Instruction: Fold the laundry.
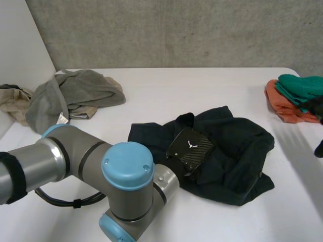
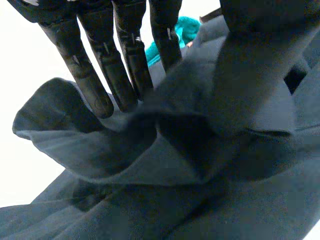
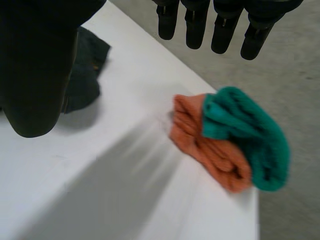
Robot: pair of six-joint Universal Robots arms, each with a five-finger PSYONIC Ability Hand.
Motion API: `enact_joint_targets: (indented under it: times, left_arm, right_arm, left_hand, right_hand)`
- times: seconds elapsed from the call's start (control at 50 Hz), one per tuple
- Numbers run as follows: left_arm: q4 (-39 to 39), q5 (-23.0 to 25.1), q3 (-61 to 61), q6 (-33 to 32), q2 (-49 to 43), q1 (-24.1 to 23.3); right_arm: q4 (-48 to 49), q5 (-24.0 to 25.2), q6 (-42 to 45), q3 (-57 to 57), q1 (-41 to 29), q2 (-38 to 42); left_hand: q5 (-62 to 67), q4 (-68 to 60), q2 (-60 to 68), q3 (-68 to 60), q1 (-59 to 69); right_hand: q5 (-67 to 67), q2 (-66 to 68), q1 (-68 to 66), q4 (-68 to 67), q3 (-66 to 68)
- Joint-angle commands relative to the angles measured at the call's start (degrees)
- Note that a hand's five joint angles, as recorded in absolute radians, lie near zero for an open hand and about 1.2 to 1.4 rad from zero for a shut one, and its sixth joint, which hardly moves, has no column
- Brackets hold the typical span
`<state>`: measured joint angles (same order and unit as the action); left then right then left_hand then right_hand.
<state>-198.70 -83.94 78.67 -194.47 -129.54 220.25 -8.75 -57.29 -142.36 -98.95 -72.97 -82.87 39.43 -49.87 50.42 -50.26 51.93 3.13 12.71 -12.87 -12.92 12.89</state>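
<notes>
A dark shirt (image 1: 232,146) lay crumpled mid-counter (image 1: 202,91) — grey clothes (image 1: 75,96) heaped left, orange cloth (image 1: 282,107) and teal cloth (image 1: 300,85) folded right.

Table (image 1: 166,85): stretches out in front of me, with a wall behind its far edge.
Garment (image 1: 237,151): on the middle of the table, nearer to me than to the wall.
My left hand (image 1: 189,146): on the garment's left part, with a fold of it caught between my fingers (image 2: 125,75) and thumb.
Loose heap (image 1: 75,96): at the table's far left, well apart from the garment.
Folded pile (image 1: 292,98): at the table's far right edge, one piece lying on another, apart from the garment.
My right hand (image 3: 195,30): above the table's right side, near the folded pile, touching nothing.
</notes>
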Motion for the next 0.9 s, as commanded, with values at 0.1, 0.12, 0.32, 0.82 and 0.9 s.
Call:
enact_joint_targets:
  times: [0.1, 0.12, 0.32, 0.82, 0.9]
  left_arm:
    - [1.7, -0.3, 1.2, -1.3, 2.6, 0.3]
    - [1.7, -0.3, 1.4, -1.4, 3.0, 0.3]
    - [4.9, -5.7, 2.6, -1.8, 11.9, 5.2]
    - [15.3, -6.2, -0.8, -1.2, 28.1, 18.6]
    - [14.9, -6.2, -1.7, -1.4, 23.0, 20.9]
  right_arm:
    - [4.1, 1.9, 0.6, 3.2, -12.6, 12.4]
    - [4.7, 1.7, 0.7, 3.5, -13.3, 13.6]
    - [6.2, -2.9, 1.1, 13.7, -17.0, 18.4]
    - [-14.8, -3.7, 2.5, 27.6, -23.2, -3.1]
    - [-15.1, -6.1, 4.2, 28.4, -25.4, 3.8]
  left_hand:
    - [30.6, -30.1, 29.6, -29.7, 28.1]
    - [30.6, -30.1, 29.6, -29.7, 28.1]
    - [30.6, -30.1, 29.6, -29.7, 28.1]
    - [30.6, -30.1, 29.6, -29.7, 28.1]
    - [30.6, -30.1, 29.6, -29.7, 28.1]
  right_hand:
    - [4.2, 4.6, -4.4, -4.4, 4.4]
    - [5.7, 6.1, -5.9, -5.9, 5.9]
    - [66.9, 67.3, -67.1, -67.1, 67.1]
    - [66.9, 67.3, -67.1, -67.1, 67.1]
    - [66.9, 67.3, -67.1, -67.1, 67.1]
